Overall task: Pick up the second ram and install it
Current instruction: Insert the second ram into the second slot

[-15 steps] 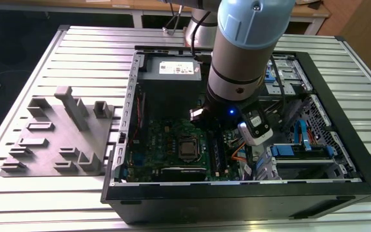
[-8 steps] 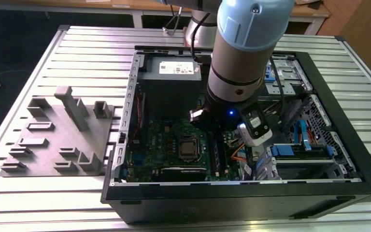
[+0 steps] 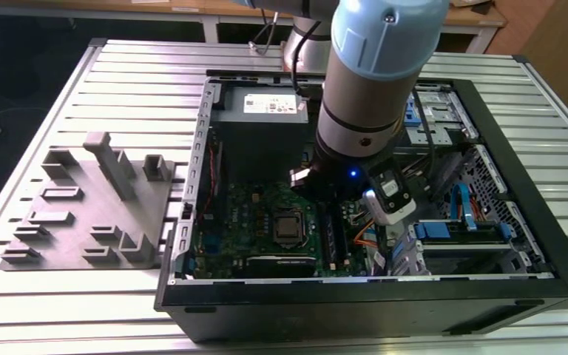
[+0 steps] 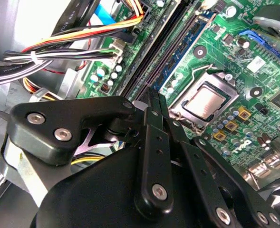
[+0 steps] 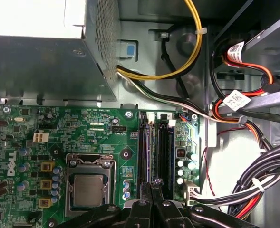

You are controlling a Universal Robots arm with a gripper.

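Observation:
The second ram is a thin dark blue strip standing on edge in one of the black slot rails of the green motherboard; its blue edge also shows in the first wrist view. My gripper is shut, fingers pressed together with nothing visible between them. The tips sit low over the near end of the slot rails, just beside the strip's end. In the exterior view the arm's wrist reaches down into the open computer case and hides the fingers.
The processor socket lies beside the slots. A metal power supply and bundles of coloured cables crowd the other sides. The black case wall rings the board. A grey fixture block stands at the exterior view's left.

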